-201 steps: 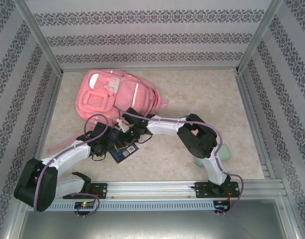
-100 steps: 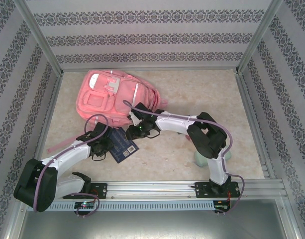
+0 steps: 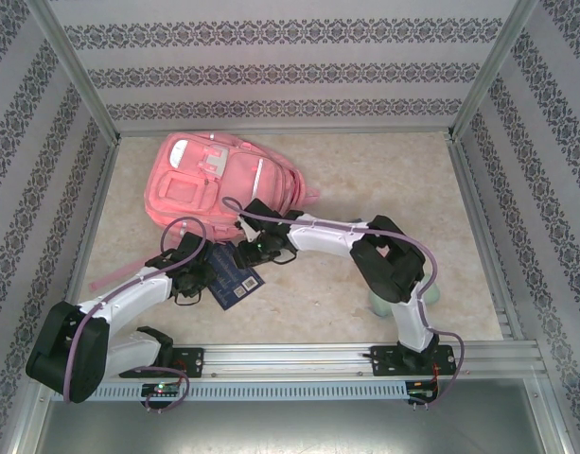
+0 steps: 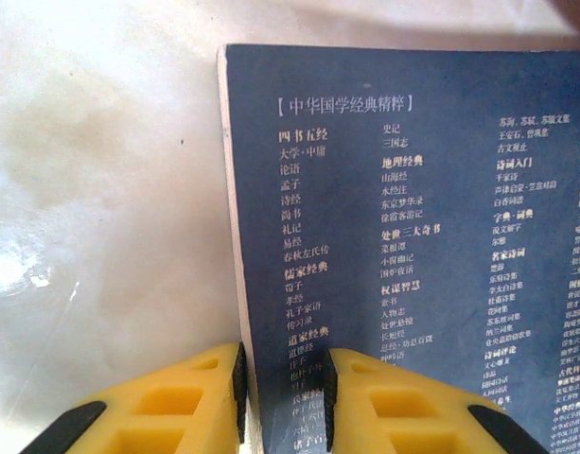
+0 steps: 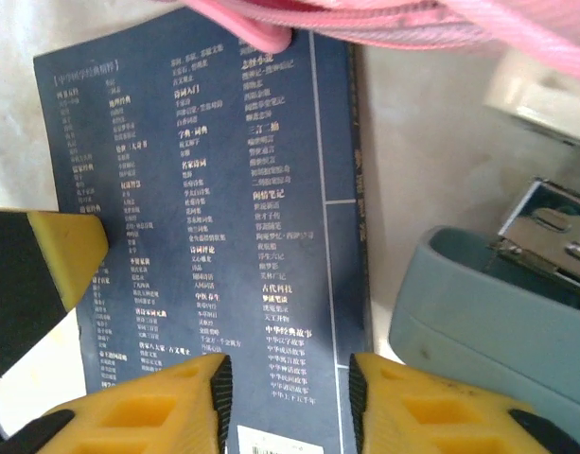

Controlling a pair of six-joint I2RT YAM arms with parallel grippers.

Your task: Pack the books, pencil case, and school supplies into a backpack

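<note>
A dark navy book (image 3: 235,280) with white Chinese print lies at the near edge of the pink backpack (image 3: 214,182). My left gripper (image 4: 285,380) is partly open over the left edge of the book (image 4: 413,218), one pad on the cover and one at the page edge. My right gripper (image 5: 285,378) hovers open over the same book (image 5: 204,218), its pads apart with the cover showing between them. From above, the left gripper (image 3: 204,269) and the right gripper (image 3: 249,253) meet at the book just below the backpack. The pencil case is out of view.
A teal stapler-like item (image 5: 479,312) with a metal part sits right of the book, close to my right finger. Pink backpack fabric (image 5: 413,24) overhangs the book's far end. Another teal object (image 3: 431,291) peeks from behind the right arm. Patterned walls enclose the table.
The right gripper's jaws have widened over the book, and the right arm swung a little right, then back left. The left arm and the book have stayed put.
</note>
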